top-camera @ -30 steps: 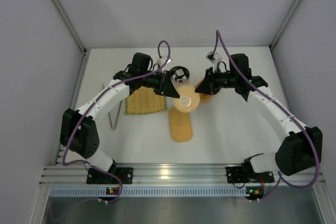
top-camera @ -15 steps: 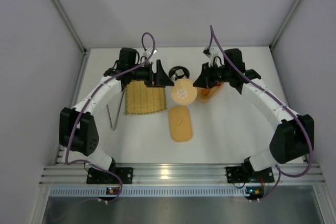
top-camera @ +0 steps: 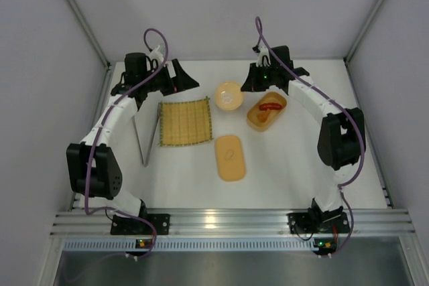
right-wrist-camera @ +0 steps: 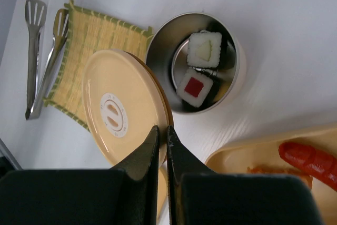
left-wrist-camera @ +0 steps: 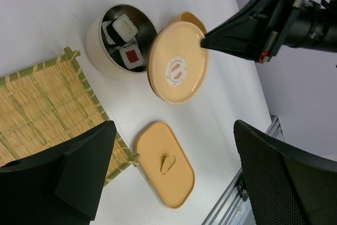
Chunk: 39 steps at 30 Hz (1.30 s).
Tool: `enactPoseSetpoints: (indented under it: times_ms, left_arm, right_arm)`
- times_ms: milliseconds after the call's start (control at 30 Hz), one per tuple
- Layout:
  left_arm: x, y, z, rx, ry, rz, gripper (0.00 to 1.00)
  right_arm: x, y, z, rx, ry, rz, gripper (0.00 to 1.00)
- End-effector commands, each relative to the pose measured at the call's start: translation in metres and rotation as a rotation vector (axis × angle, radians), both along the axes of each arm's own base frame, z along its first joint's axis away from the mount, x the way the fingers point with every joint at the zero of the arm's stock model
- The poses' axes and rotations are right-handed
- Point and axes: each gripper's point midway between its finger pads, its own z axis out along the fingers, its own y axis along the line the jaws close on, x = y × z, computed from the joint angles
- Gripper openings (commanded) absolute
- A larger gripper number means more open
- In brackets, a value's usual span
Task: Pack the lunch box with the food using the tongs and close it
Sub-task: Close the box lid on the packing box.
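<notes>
At the left of the overhead view the tongs are lying flat on the desk, just beside the left edge of the woven mat. Their long axis is running up and down the frame, the joined end pointing toward the bottom and the two slotted tips spreading toward the top. The left claw is hovering higher in the frame, past the mat's upper edge, its fingers spread wide with nothing between them. The left arm is sitting far nearer the tongs than the right, so the pick-up is probably falling to it: it would be swinging down and left in the frame and turning its fingers across the thin arms. In the middle, the round tan lid is held up above the steel bowl, which is holding the sushi pieces. The right claw is pressed together and pinching the lid, its tips sitting at the lid's rim. Further right the lunch box is standing open with a red-orange piece inside. Its flat lid is lying apart, lower in the middle of the frame.
</notes>
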Motion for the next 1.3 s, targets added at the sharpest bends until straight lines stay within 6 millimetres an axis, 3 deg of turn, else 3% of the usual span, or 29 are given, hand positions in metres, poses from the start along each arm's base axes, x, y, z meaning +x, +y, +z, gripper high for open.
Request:
enactPoseSetpoints:
  times_ms: [0, 100, 267, 467, 1100, 1267]
  left_arm:
    - [-0.003, 0.003, 0.023, 0.022, -0.132, 0.016, 0.98]
    - [-0.004, 0.004, 0.024, 0.033, -0.149, 0.022, 0.98]
    - [-0.008, 0.001, 0.021, 0.026, -0.15, -0.011, 0.98]
    - [-0.006, -0.001, 0.006, 0.017, -0.11, -0.025, 0.98]
    - [0.001, -0.004, -0.007, -0.026, -0.052, -0.055, 0.98]
    - [0.0, -0.005, -0.007, -0.027, -0.053, -0.056, 0.98]
  right_arm:
    - [0.036, 0.003, 0.004, 0.079, 0.019, -0.077, 0.0]
    - [0.053, 0.0, -0.007, 0.1, 0.055, -0.129, 0.0]
    - [0.082, -0.003, -0.009, 0.122, 0.05, -0.179, 0.0]
    - [0.097, 0.0, -0.022, 0.124, 0.067, -0.186, 0.0]
    - [0.088, 0.002, -0.07, 0.103, 0.181, -0.177, 0.0]
    - [0.085, 0.002, -0.07, 0.113, 0.198, -0.18, 0.0]
